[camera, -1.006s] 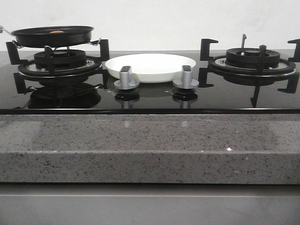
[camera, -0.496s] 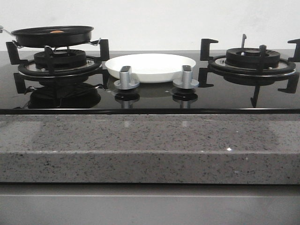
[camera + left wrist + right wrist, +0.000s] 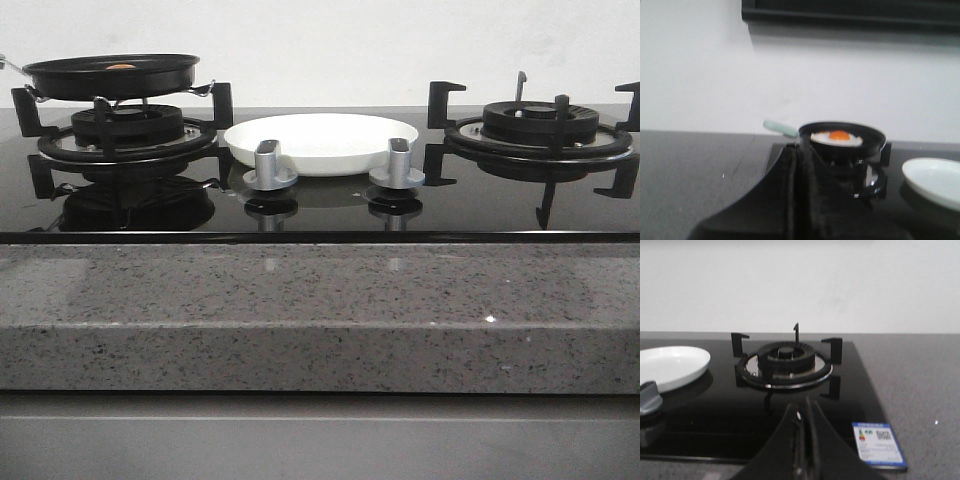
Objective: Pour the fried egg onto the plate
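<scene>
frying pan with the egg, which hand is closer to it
Left. The left hand sits just in front of the frying pan; the right hand faces the empty right burner, past the plate.

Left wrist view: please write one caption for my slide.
Fried egg in black pan on burner, white plate beside it.

Left gripper (image 3: 796, 200), right gripper (image 3: 802, 442): fingers pressed together.

Only the fingers of each arm show, in the wrist views. The left gripper (image 3: 792, 200) is matte black, two broad tapering blades. The right gripper (image 3: 802, 440) looks alike, black, a small pale speck on one inner edge.
</scene>
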